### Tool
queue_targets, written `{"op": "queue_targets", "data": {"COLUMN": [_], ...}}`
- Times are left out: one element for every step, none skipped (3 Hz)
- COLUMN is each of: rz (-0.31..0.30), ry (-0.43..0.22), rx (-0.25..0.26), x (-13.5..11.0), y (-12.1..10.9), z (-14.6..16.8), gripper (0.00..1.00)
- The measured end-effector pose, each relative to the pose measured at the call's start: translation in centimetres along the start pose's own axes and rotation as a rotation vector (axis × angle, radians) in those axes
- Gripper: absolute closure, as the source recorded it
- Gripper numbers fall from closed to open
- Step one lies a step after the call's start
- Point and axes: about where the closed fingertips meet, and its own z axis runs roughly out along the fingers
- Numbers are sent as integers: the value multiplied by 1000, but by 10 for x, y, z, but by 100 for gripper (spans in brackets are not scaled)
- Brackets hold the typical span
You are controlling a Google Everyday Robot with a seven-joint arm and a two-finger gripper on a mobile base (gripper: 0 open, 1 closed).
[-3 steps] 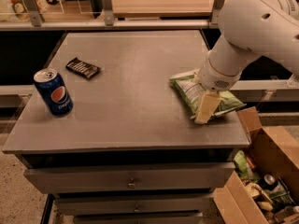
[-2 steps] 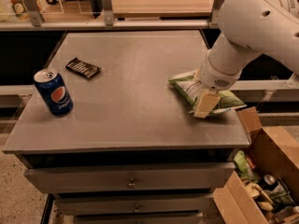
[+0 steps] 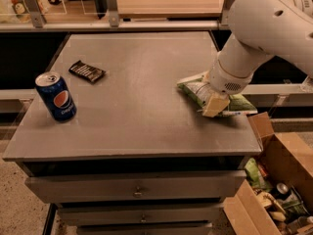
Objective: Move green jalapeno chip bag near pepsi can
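Camera view: the pincer sits on the crinkly light-green chip bag by the grey table's three o'clock edge, clenched shut, and the dark blue Pepsi can stands well apart toward nine o'clock.

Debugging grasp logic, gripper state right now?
The gripper is down on the green jalapeno chip bag at the table's right side; it is shut.

Flat green jalapeno chip bag under end effector; pepsi can upright.
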Motion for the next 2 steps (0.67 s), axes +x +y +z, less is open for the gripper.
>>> {"op": "queue_targets", "data": {"rz": [-29,-86], "ry": [-112,-261], "rx": [17,38], "x": [-25,-69], "y": [-12,-27], "z": [-14,-42], "gripper": [100,100]}}
